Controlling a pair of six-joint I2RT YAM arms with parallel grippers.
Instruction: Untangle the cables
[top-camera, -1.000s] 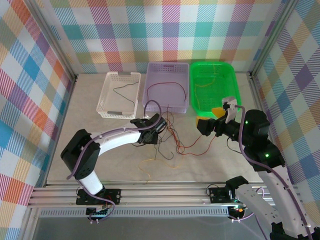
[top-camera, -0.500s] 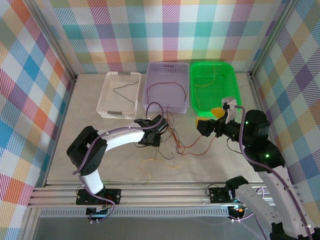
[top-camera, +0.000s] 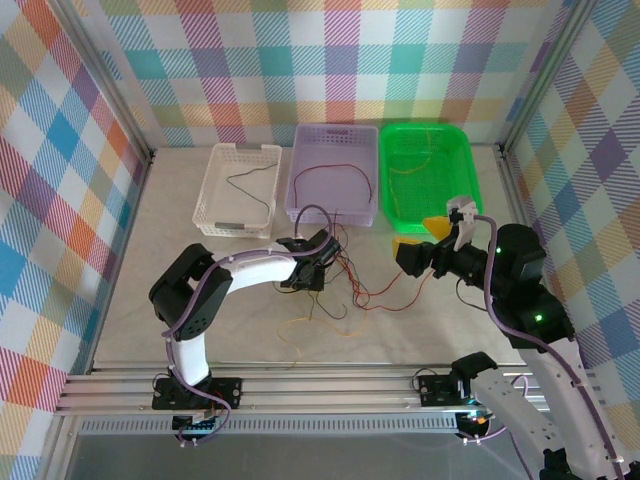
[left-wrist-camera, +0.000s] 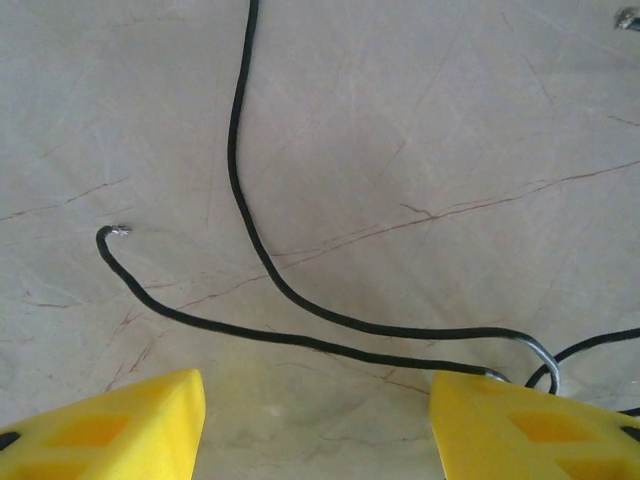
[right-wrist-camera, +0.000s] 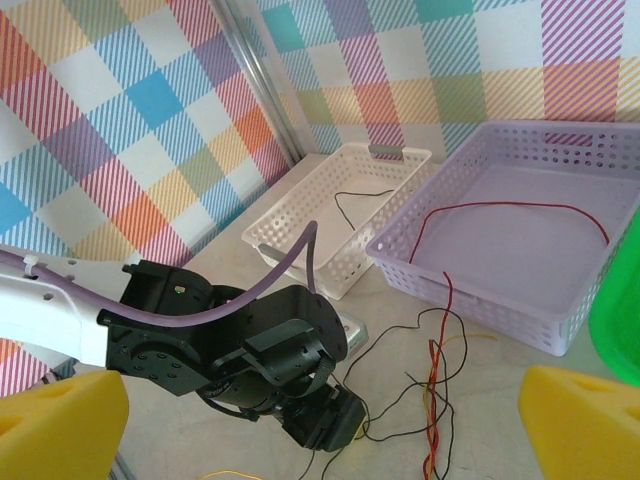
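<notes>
The left gripper (left-wrist-camera: 315, 400) hangs low over the table (left-wrist-camera: 450, 120) with its jaws apart and nothing clamped. A single black wire (left-wrist-camera: 300, 300) lies flat just ahead of its fingertips. The wire's long axis runs crossways to the jaws, spanning the gap from one yellow finger to the other. Its bare free end curls off ahead of one finger, and a second length climbs straight away from the jaws. Seen from above, the left gripper (top-camera: 308, 272) sits at the near-left edge of the loose cables (top-camera: 350, 275), a snarl of red, yellow and black strands spread between the two arms. The right gripper (top-camera: 418, 232), its jaws also wide and empty, hovers on the far side of the snarl, well clear of it and pointing back toward the left arm. Beyond the jaws stand a white basket (top-camera: 215, 190), a purple basket (top-camera: 300, 170) and a green basket (top-camera: 462, 170), each with a sorted wire inside. Since the black strand lies square across the open left jaws, the left arm looks the nearer and better placed to take it. A short push forward and down would likely bring the wire between the pads.
</notes>
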